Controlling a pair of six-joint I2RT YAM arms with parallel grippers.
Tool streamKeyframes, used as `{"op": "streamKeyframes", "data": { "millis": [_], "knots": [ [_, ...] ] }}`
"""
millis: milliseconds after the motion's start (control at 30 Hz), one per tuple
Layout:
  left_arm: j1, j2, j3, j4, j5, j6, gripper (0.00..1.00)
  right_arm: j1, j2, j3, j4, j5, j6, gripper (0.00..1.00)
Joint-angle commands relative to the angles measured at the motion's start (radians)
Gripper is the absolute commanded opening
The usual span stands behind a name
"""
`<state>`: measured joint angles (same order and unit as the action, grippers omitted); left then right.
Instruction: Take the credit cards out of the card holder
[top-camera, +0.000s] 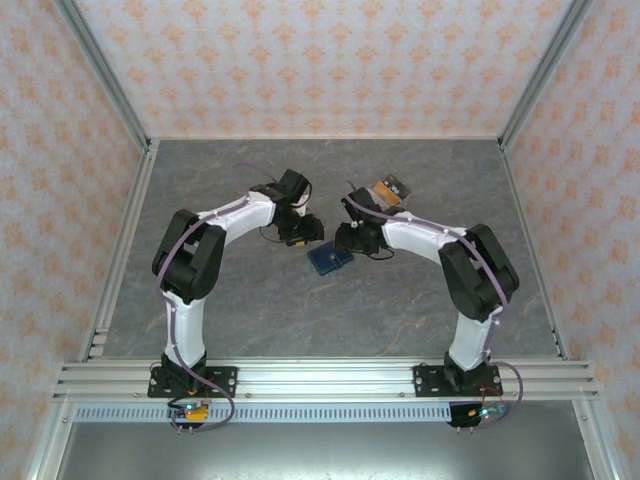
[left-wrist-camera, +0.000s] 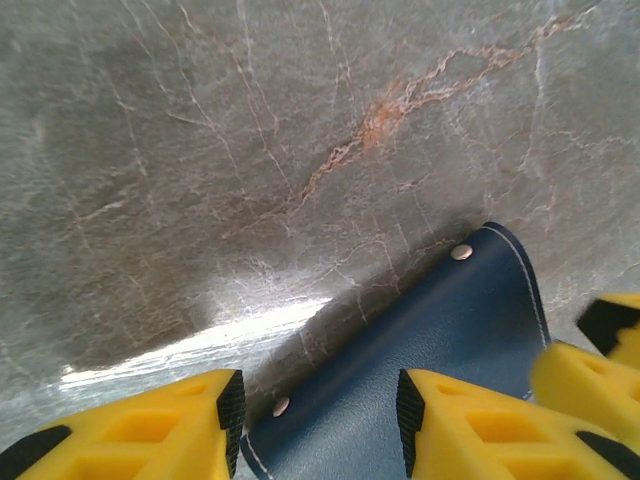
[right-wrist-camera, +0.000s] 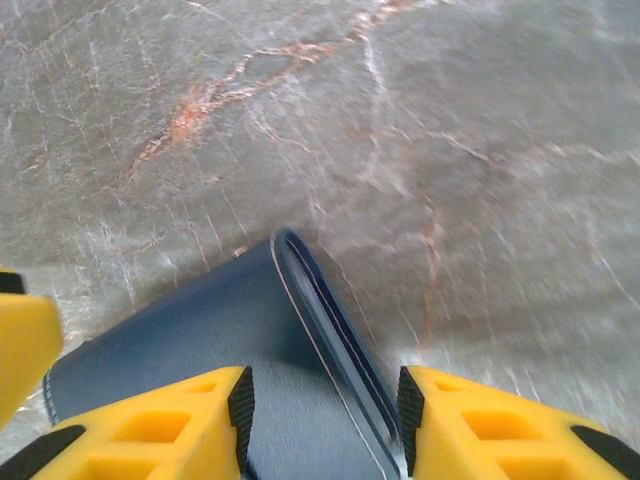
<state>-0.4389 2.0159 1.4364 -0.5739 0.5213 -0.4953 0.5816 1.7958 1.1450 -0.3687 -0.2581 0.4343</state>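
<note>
The navy-blue card holder (top-camera: 330, 260) lies folded shut on the grey marble table between my two grippers. My left gripper (top-camera: 306, 233) hovers over its left end. In the left wrist view the holder (left-wrist-camera: 430, 350) with two metal studs sits below the left gripper (left-wrist-camera: 320, 410), whose jaws stand apart. My right gripper (top-camera: 350, 240) is at the holder's right end. The holder's folded edge (right-wrist-camera: 330, 320) runs between the spread fingers of the right gripper (right-wrist-camera: 322, 415), apart from both pads. No credit cards show in the holder. A few loose cards (top-camera: 392, 190) lie behind the right wrist.
Patterned walls and metal rails (top-camera: 125, 250) fence the table on three sides. In the left wrist view a yellow finger (left-wrist-camera: 595, 365) of the right gripper is close at the right. The left gripper's finger (right-wrist-camera: 25, 340) shows at the left edge of the right wrist view.
</note>
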Motion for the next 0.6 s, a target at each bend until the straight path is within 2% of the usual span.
{"op": "streamKeyframes", "data": {
  "millis": [0,200,433,567],
  "knots": [
    [-0.014,0.02,0.036,-0.016,0.039,0.021,0.46,-0.001,-0.098,-0.079,0.024,0.033,0.127,0.45],
    [-0.039,0.022,0.017,-0.024,0.074,0.035,0.39,0.0,-0.168,-0.125,0.023,0.044,0.199,0.44],
    [-0.087,-0.017,-0.059,-0.015,0.092,0.042,0.32,-0.002,-0.147,-0.088,-0.026,0.059,0.213,0.41],
    [-0.111,-0.024,-0.102,0.018,0.089,0.019,0.3,-0.002,-0.121,-0.082,-0.029,0.019,0.228,0.39]
  ]
}}
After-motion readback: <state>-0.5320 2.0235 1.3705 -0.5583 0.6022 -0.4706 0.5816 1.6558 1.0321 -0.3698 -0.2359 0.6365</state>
